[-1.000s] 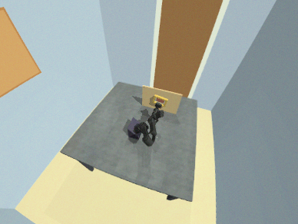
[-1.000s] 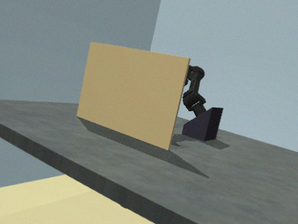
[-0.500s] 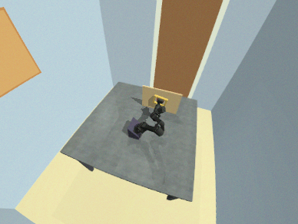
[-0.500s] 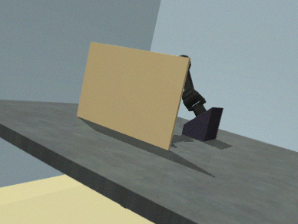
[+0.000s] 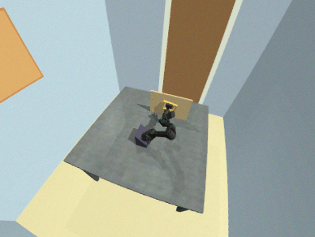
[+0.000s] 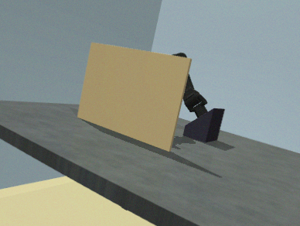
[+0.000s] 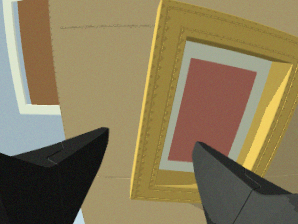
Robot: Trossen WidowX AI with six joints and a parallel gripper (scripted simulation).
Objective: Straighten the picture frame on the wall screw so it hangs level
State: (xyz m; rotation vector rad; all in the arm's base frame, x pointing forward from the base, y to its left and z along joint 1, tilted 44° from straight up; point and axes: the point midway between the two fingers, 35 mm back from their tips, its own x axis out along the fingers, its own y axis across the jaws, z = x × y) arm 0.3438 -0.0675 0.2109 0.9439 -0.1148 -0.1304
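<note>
The gold picture frame [image 5: 174, 105] [image 7: 159, 100] with its red picture [image 7: 215, 100] hangs crooked on the tan panel [image 5: 184, 110] [image 6: 131, 93] [image 7: 95, 75]. In the top view its right end sits lower than its left, compared with the panel's top edge. The wrist view looks turned on its side. My gripper [image 5: 168, 106] [image 7: 151, 141] is open in front of the frame. In the wrist view one border runs between the fingertips, and the right fingertip overlaps the picture. Contact cannot be told. The screw and notched strip are hidden; the exterior view shows only the panel's back.
The panel stands upright near the back edge of the grey table [image 5: 110, 150] [image 6: 240, 174]. My arm rises from a dark purple wedge block [image 5: 141, 136] [image 6: 201, 128]. A brown door [image 5: 195, 45] [image 7: 40, 60] with pale trim is behind the panel. An orange board [image 5: 16, 57] is on the left.
</note>
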